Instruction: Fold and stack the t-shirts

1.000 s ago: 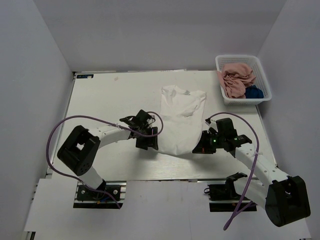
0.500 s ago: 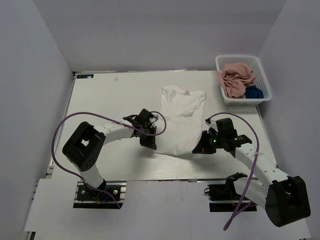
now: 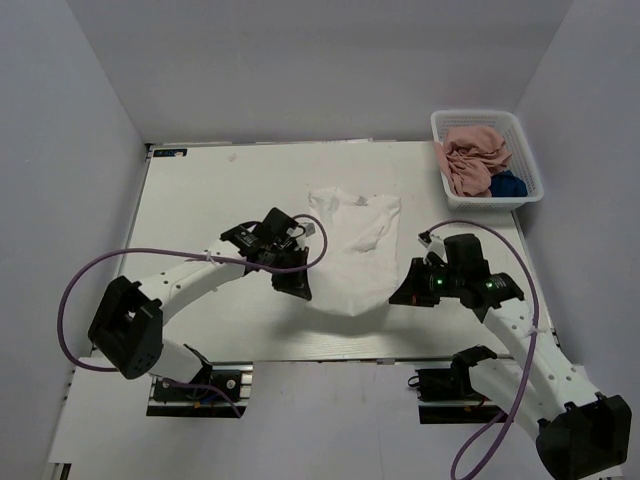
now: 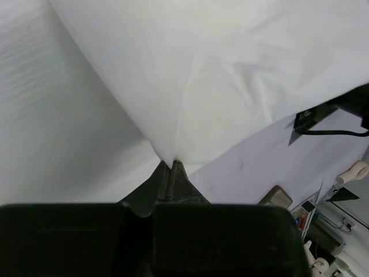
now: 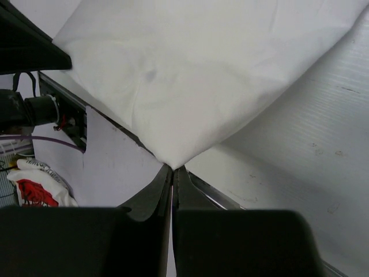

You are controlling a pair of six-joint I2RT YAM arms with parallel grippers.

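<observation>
I'm on a later fold. The white shirt (image 3: 352,240) sits mid-frame, its near hem raised off the table (image 3: 220,180). The left gripper (image 3: 298,290) and right gripper (image 3: 400,296) each pinch a hem corner, arms reaching in low from the bottom. Next I'd carry both corners evenly toward the collar. The pink shirt (image 3: 468,160) and navy shirt (image 3: 508,185) wait in the basket (image 3: 440,125), upper right.

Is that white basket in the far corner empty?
No, the white basket holds a crumpled pink shirt and a navy blue one.
</observation>
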